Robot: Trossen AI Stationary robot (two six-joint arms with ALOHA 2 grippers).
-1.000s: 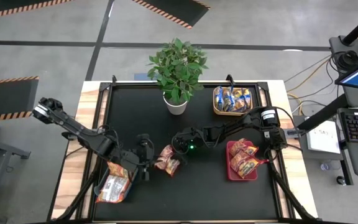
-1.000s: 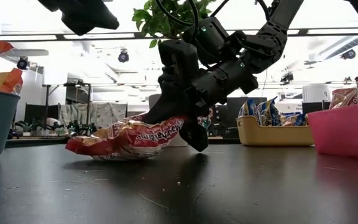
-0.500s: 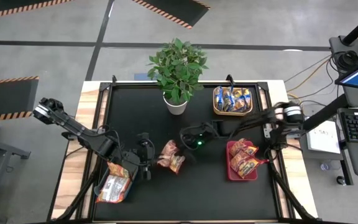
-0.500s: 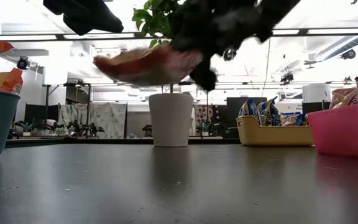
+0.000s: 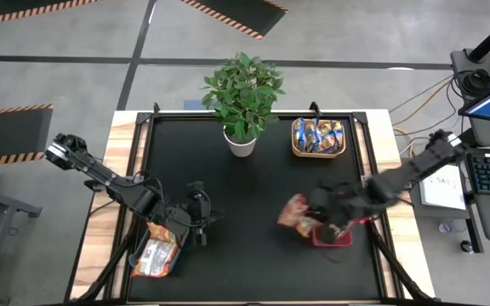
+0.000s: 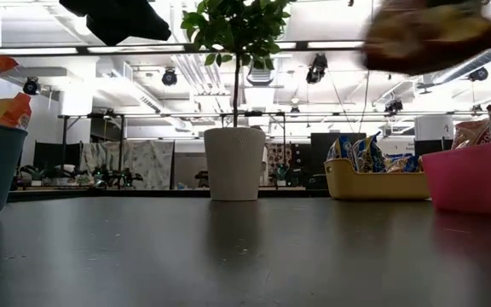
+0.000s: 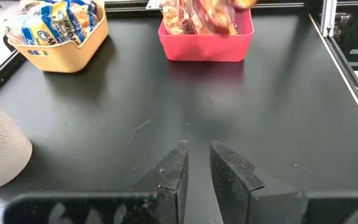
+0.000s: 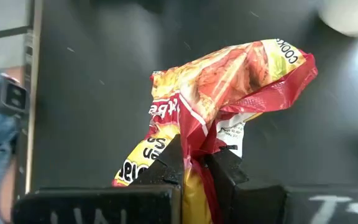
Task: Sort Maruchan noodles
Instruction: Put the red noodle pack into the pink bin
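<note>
- Fingers of the right gripper (image 8: 194, 165) are clamped on a red-and-yellow noodle packet (image 8: 222, 81), pinching its lower edge so the rest of the wrapper hangs free above the black tabletop (image 5: 245, 255).
- From overhead, that held packet (image 5: 296, 212) sits in the lower right of the frame, just beside the left rim of the red bin (image 5: 317, 238), which already holds similar red-pink packets.
- Left gripper (image 5: 201, 214) hovers in the lower left of the overhead frame; its fingers (image 7: 176, 174) are nearly together with a narrow gap, and they hold nothing.
- Just beside it, a blue bin (image 5: 156, 255) at the tabletop's lower left holds orange packets.
- A tan bin (image 5: 317, 136) near the upper right holds blue-and-yellow packets, and a potted plant (image 5: 242, 102) stands at upper centre.
- Step in hand, as it appears: carrying a red packet to the red bin.
- Next move likely calls for bringing the packet fully over the bin's opening, then parting the fingers so it drops inside rather than catching on the rim.
- Compared with a second ago: the packet then lay on the tabletop near the centre under the right gripper; it is now lifted and has travelled right to the red bin, leaving the centre bare. The left arm has not moved.
</note>
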